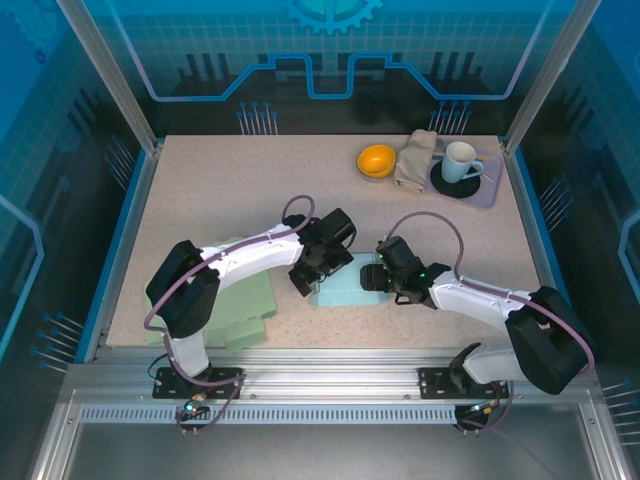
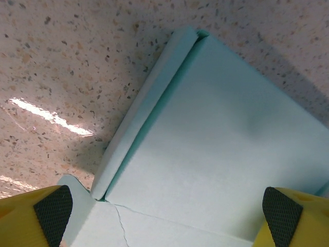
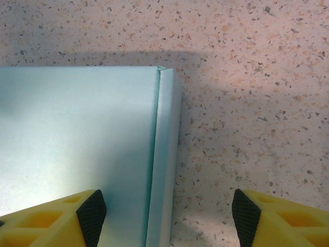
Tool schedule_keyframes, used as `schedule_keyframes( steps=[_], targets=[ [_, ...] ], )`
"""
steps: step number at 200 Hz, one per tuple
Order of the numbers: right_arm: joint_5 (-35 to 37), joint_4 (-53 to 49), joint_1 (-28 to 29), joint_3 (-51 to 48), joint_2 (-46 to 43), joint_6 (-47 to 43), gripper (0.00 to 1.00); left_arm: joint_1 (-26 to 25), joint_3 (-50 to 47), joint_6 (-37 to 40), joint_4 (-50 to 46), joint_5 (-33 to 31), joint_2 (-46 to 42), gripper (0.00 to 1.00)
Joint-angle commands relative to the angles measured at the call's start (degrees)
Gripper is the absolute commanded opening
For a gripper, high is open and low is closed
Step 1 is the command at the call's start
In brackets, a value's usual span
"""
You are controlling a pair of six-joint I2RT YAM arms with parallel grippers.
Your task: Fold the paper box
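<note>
One pale teal paper box [image 1: 345, 290] lies flat on the bench [image 1: 220, 190] directly between the two hands, its long axis running left to right. The left hand [image 1: 312, 262] hovers over the box's left end, fingers spread wide and holding nothing; the right hand [image 1: 385, 275] stands over the right end, fingers apart and astride the right flap [image 3: 165, 154] (not clamped on it). The left flap [image 2: 144, 113] is likewise raised, making two flaps, and each lies nearest its own arm.
</note>
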Motion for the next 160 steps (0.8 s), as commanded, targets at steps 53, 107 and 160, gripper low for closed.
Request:
schedule_keyframes(
  steps=[53,107,160],
  targets=[
    [0.0,-2.9,1.2,-2.0,1.9,0.3,0.69,-1.4,-3.1,-4.1,3.2,2.5,3.1,0.99],
    [0.3,-3.5,1.4,-1.7,1.6,-0.2,0.69,-2.1,-3.6,-6.1,3.6,2.9,3.4,0.99],
    [0.3,-3.4,1.5,-1.5,2.0,0.1,0.69,-2.6,-2.9,-7.6,3.9,3.2,3.9,0.99]
  ],
)
